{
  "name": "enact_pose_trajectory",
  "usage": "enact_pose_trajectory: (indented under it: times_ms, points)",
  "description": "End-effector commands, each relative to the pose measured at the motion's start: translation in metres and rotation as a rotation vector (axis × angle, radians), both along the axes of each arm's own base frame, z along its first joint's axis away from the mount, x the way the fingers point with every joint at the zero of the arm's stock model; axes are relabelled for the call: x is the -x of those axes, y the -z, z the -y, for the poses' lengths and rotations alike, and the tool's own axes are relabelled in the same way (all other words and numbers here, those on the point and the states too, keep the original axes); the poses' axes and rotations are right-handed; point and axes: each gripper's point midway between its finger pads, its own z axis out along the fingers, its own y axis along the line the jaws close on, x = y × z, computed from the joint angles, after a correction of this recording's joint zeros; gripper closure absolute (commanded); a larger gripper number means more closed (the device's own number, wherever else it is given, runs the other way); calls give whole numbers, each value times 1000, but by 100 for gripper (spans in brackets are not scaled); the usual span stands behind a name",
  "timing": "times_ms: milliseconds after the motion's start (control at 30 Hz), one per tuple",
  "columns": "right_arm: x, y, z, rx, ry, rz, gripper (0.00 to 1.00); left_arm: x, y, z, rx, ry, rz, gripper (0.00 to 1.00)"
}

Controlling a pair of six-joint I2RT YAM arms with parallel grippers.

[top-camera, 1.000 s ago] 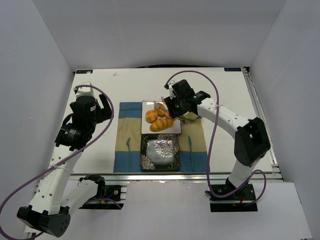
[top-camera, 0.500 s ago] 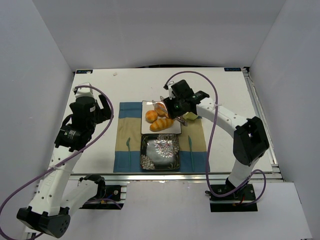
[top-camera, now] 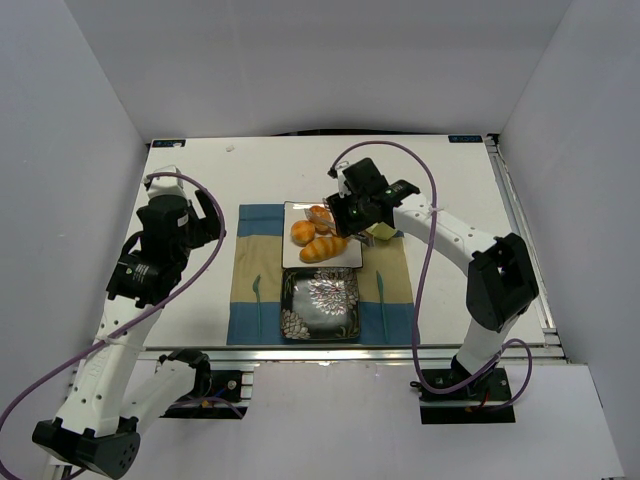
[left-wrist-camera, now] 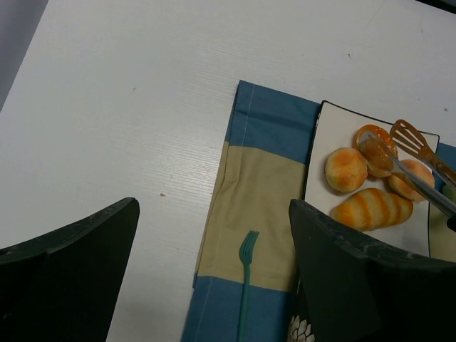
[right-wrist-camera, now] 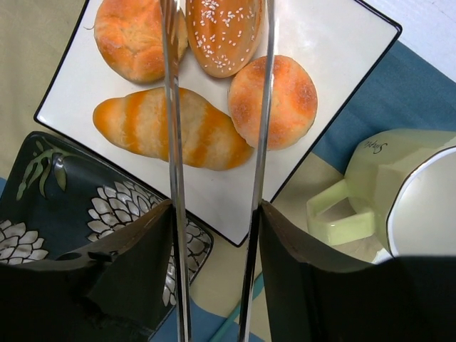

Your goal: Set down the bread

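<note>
Several pieces of bread lie on the white square plate [right-wrist-camera: 335, 35]: a sesame bun [right-wrist-camera: 224, 32], two round buns [right-wrist-camera: 274, 100] and a striped long loaf [right-wrist-camera: 171, 128]. My right gripper [right-wrist-camera: 216, 214] is shut on metal tongs [right-wrist-camera: 173, 142]. The tongs' two arms stand apart on either side of the sesame bun, whose far end is cut off by the frame. From above, the right gripper [top-camera: 352, 212] hangs over the plate's [top-camera: 345, 258] right edge. My left gripper [left-wrist-camera: 214, 214] is open and holds nothing, above the bare table left of the placemat.
A dark floral plate [top-camera: 320, 305] sits in front of the white one on a blue and tan placemat [top-camera: 250, 290]. A teal fork [left-wrist-camera: 246, 285] lies on the mat's left side. A pale green mug [right-wrist-camera: 399, 192] stands right of the white plate.
The tongs' arms have spread wider around the sesame bun at the far side of the plate. The left arm has barely shifted.
</note>
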Motion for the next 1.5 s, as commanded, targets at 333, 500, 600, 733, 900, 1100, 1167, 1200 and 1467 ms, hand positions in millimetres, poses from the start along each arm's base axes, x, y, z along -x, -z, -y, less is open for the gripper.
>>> enact_pose_trajectory:
  times_ms: [333,500,600,733,900,1100,1167,1200,1467]
  points:
    - [2,-17,-8,-51,-8,-9,66,5,-6,0,12,2,14,3]
    - [-7,-40,-11,-91,6,33,72,4,-5,0,13,2,13,3]
    - [-19,-70,-16,-125,18,92,73,3,-5,1,12,5,14,3]
    - [-25,-115,-21,-171,11,159,73,1,-7,2,15,6,17,2]
    - [-7,-149,-8,-193,8,189,72,0,-10,3,20,8,24,2]
    - [56,-141,21,-220,-30,153,72,2,-11,5,42,14,29,2]
    - [83,-135,27,-249,-55,131,72,4,-10,7,58,19,35,2]
    - [97,-131,24,-261,-74,117,72,4,-8,8,63,20,35,2]
    - [165,-87,31,-319,-91,17,72,7,3,16,116,40,41,2]
